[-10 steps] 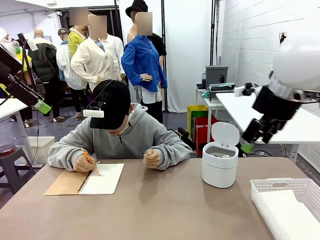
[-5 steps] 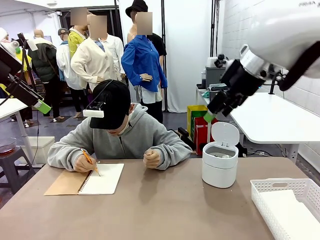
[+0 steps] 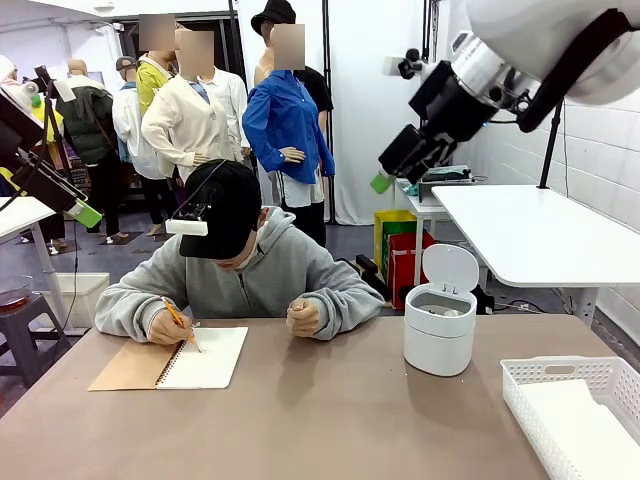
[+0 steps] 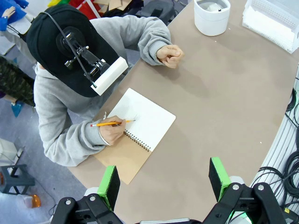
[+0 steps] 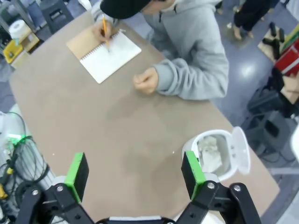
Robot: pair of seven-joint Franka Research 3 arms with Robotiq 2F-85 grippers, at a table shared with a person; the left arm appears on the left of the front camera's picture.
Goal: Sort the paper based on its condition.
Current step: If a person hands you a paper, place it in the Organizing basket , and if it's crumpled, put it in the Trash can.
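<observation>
Flat white paper lies in the white lattice basket at the table's right front corner. Crumpled white paper sits inside the open white bin. Across the table a person writes with a pencil on the white page of a spiral notebook. My right gripper hangs open and empty high above the table's far side; in its own view it looks down on the bare table between notebook and bin. My left gripper is open and empty, high up to the left of the notebook.
The bin stands with its lid up at the table's far right, the basket beside it. The person's other fist rests on the table near the middle. A white side table stands behind at the right.
My right arm has swung up and to the left, from beside the bin's right to high over the far side. The person keeps writing in the same spot.
</observation>
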